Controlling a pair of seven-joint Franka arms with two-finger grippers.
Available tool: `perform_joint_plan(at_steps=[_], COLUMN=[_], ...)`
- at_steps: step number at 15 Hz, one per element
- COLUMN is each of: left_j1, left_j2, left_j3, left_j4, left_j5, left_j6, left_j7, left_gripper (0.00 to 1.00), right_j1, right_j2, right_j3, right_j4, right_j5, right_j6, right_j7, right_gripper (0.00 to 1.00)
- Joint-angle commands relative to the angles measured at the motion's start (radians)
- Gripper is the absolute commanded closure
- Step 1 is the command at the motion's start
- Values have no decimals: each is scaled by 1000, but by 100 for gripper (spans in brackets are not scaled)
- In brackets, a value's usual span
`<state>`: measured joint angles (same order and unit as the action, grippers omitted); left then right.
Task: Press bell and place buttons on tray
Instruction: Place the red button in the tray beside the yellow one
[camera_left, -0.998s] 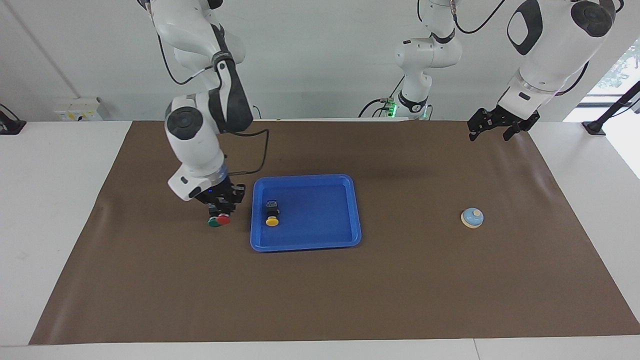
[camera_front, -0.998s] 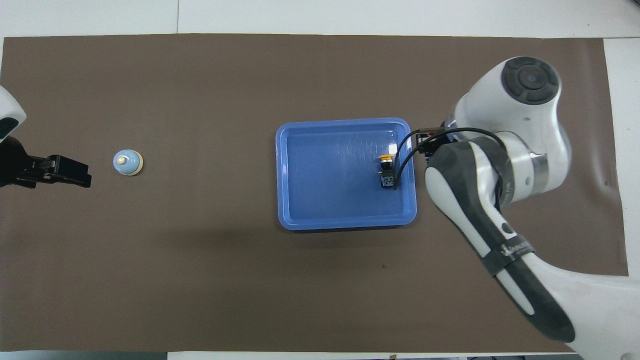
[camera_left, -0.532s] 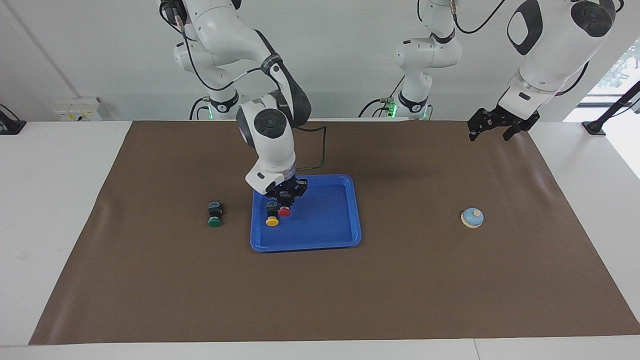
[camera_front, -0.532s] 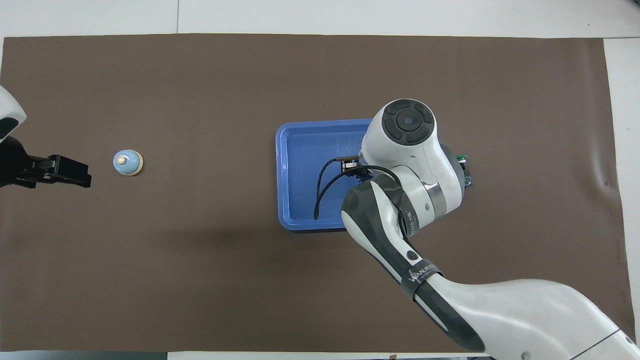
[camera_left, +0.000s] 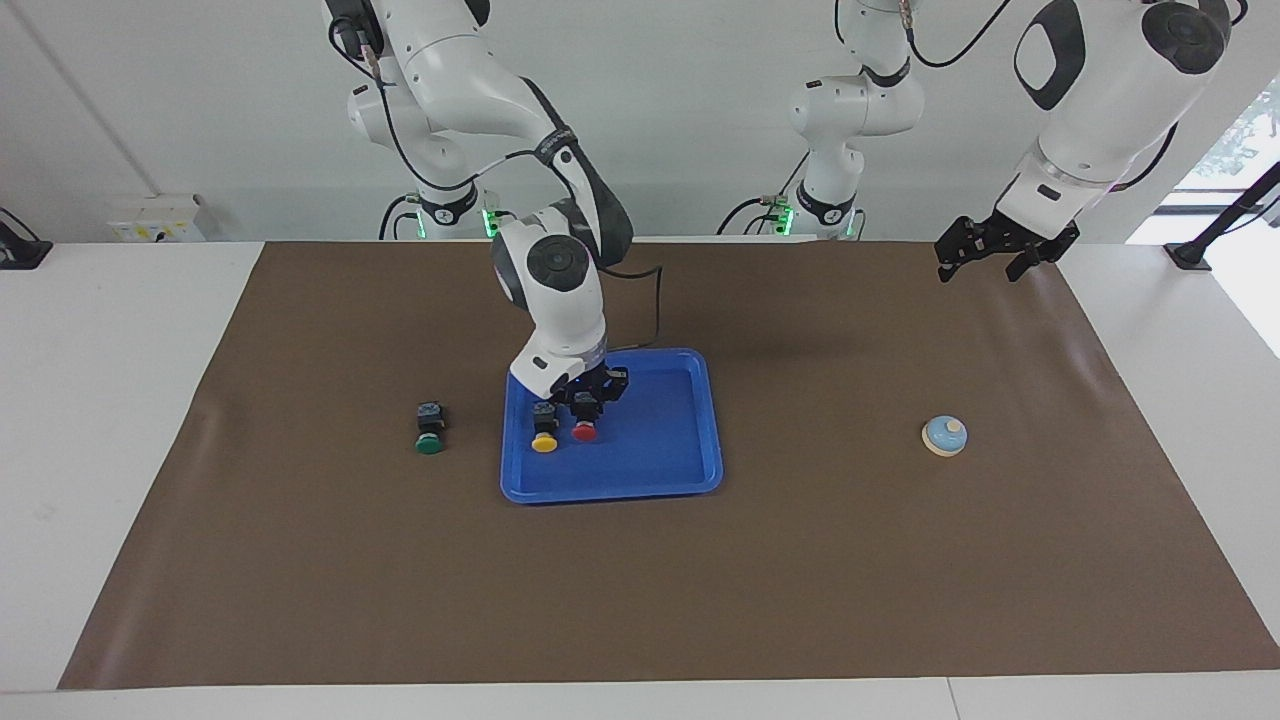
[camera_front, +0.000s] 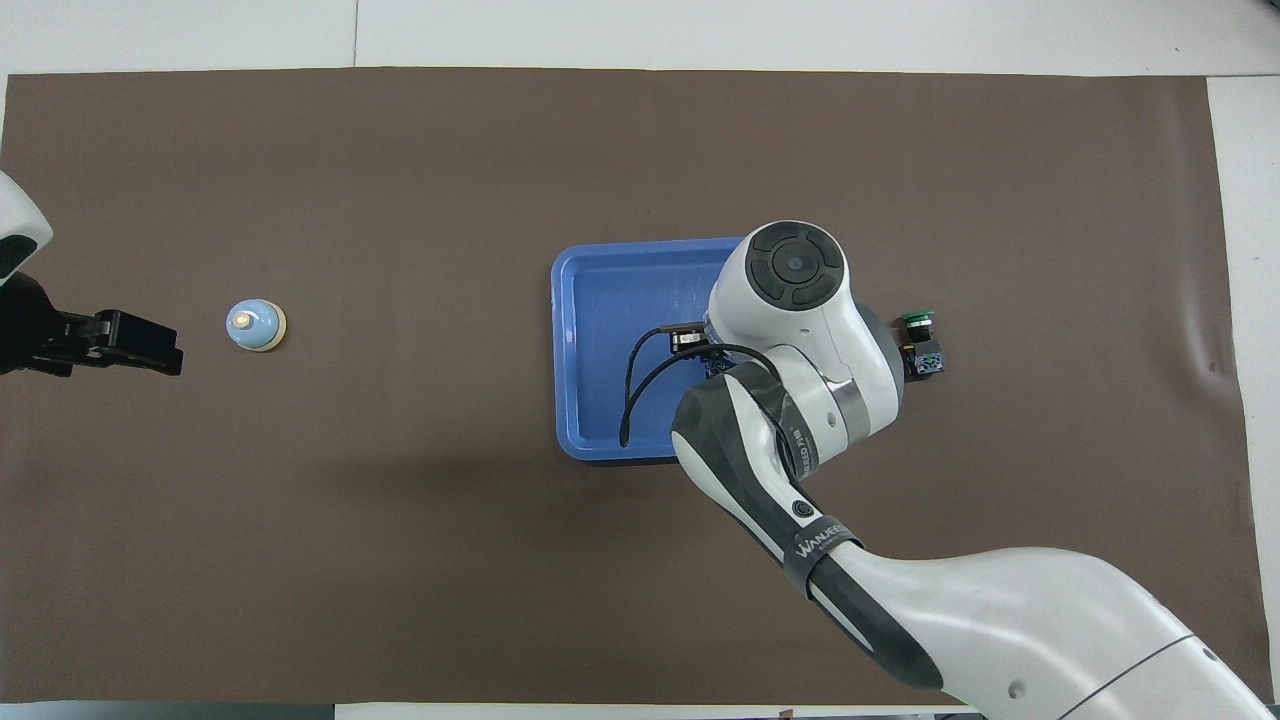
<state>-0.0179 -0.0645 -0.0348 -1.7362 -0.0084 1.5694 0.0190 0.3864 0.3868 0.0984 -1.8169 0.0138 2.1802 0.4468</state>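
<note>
White walls back a pale surface (camera_left: 120, 400) laid with a brown mat (camera_left: 800, 560).

We note the right gripper (camera_left: 590, 400) low inside the blue tray (camera_left: 660, 488), near its middle. Its fingers are closed on the black body of the red button (camera_left: 584, 430), cap pointing away from the robots. The yellow button (camera_left: 544, 441) lies just beside it in the tray. The green button (camera_left: 429, 444) rests on the mat off the tray's edge.

Left gripper (camera_left: 985, 255) hangs over the mat's side, fingers spread wide, holding nothing. The bell (camera_left: 944, 436) sits apart from it.

On the right arm's band we read "WANJEE", partly legible.
</note>
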Motion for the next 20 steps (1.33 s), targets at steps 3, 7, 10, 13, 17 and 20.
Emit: perform_joint_plan(at_steps=[3,7,10,13,17,20], left_j1=[1,1,1,1,1,1], left_j2=[-6,-8,-8,-8,-8,-8], left_j3=[1,1,1,1,1,1], left_j4=[7,7,7,7,7,7], left_j5=[8,8,8,8,8,8], left_j6=[-22,-22,-22,-22,-22,-22], left_j7=[-10,-10,-10,-10,-10,-10], left_gripper=[0,0,0,0,0,0], right_j1=[8,-20,-145,-227,-323,-357], right_j2=[-8,-11,-23,-42,-83,-109], right_j3=[-2,-9,-11,-12,-11,-9], right_j4=[-15,74,133,96,-33,-136], right_j5=[11,-3,-21,-66,-92,-92], right_j6=[15,-104,-180,-171,-113,-7], right_j7=[4,-6,-175,-266,-355,-358], right_gripper=[30,0,0,0,0,0])
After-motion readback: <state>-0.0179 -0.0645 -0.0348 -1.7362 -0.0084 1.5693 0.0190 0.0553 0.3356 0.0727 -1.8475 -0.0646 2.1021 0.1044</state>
